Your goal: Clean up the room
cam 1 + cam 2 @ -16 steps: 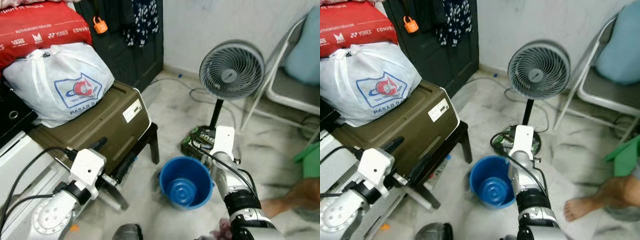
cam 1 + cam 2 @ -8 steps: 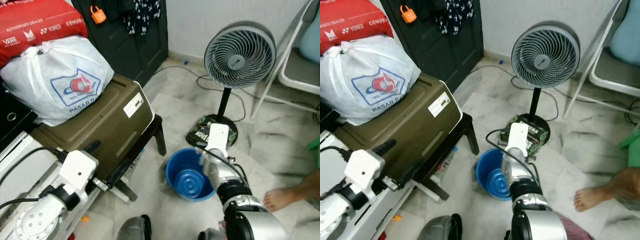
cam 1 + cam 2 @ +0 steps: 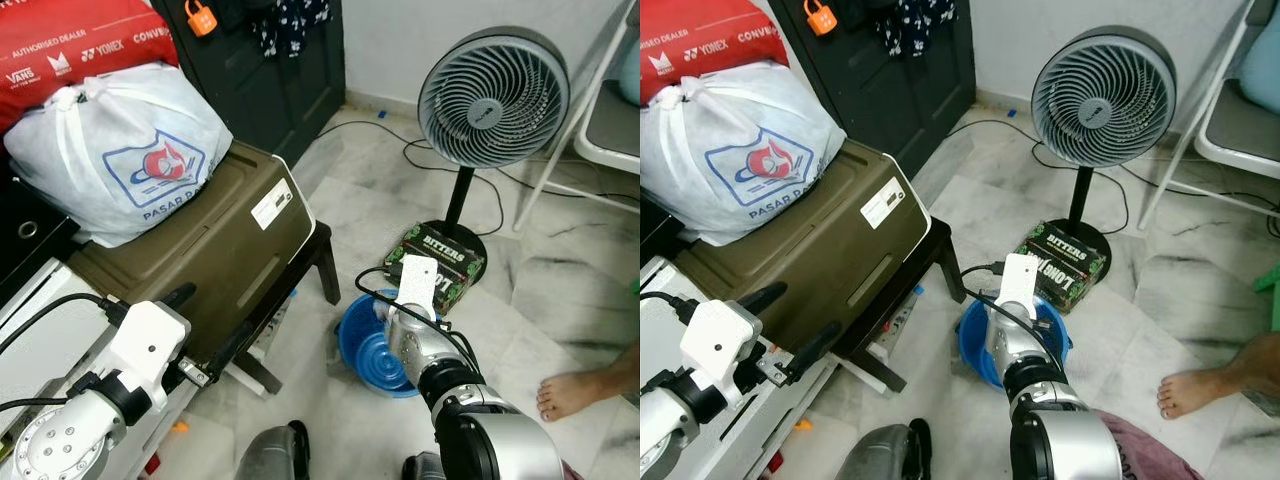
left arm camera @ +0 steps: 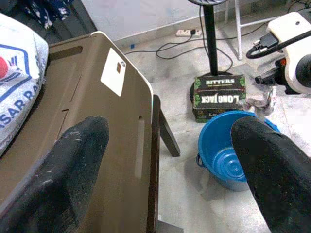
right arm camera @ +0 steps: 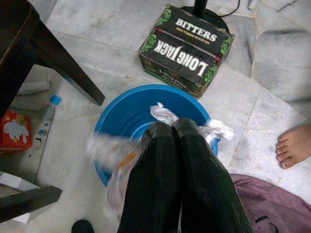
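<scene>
1. While the right end effector (image 5: 177,141) hangs above the blue bucket (image 5: 121,114) at mid frame, it pinches crinkly plastic trash (image 5: 114,155), not yet dropped.
2. The left end effector (image 4: 170,160) waits wide open and empty.
3. A bottle (image 5: 47,112) lies on the floor at the left.

Lived-in home room: pedestal fan (image 3: 493,100), shopping bag (image 3: 120,150), marble floor (image 3: 570,270).

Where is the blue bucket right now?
The blue bucket sits on the floor under the right gripper, between the Long Jack box and the dark stool leg.

blurred wrapper (image 5: 114,160) over bucket (image 5: 121,114)
</scene>
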You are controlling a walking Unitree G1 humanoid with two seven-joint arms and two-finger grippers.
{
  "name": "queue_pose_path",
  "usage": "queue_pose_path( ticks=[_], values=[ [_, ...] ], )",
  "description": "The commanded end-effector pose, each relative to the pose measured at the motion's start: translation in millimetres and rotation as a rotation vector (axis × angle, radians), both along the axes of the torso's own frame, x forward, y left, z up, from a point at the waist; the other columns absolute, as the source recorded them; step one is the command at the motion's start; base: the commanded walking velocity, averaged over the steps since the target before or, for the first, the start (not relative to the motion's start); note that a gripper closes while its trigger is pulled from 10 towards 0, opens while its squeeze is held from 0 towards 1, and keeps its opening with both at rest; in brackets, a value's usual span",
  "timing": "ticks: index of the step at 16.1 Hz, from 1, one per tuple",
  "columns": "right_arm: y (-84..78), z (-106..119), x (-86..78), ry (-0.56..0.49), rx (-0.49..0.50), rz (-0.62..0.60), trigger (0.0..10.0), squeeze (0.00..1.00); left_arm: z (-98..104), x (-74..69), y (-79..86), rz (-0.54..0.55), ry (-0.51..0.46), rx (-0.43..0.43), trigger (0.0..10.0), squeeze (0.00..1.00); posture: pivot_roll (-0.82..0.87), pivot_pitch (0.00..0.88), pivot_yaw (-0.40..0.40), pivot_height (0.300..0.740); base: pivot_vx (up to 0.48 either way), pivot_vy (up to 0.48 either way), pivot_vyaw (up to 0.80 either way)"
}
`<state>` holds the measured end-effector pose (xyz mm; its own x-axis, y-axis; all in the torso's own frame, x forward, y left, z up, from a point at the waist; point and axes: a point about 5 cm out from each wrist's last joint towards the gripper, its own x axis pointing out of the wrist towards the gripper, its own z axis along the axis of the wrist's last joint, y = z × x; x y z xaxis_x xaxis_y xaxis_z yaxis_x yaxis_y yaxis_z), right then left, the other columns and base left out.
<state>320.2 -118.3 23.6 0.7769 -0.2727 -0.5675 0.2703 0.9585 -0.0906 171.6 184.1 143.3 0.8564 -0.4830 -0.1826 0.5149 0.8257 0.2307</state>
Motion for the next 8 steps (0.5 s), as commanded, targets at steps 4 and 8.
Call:
queue_pose_path(
  ticks=[4,8],
  values=[
    [12.5,20.8,14.7,-0.109,-0.003,-0.001,10.0,0.0,2.0,-1.8,5.0,0.009,0.011,0.029,10.0,0.0,0.3,0.19,0.156,0.74,0.0,0.0,0.0],
    [11.0,23.5,17.8,-0.124,0.011,-0.008,10.0,0.0,0.0,-2.9,5.1,0.011,0.019,0.03,10.0,0.0,0.3,0.191,0.153,0.74,0.0,0.0,0.0]
  ],
)
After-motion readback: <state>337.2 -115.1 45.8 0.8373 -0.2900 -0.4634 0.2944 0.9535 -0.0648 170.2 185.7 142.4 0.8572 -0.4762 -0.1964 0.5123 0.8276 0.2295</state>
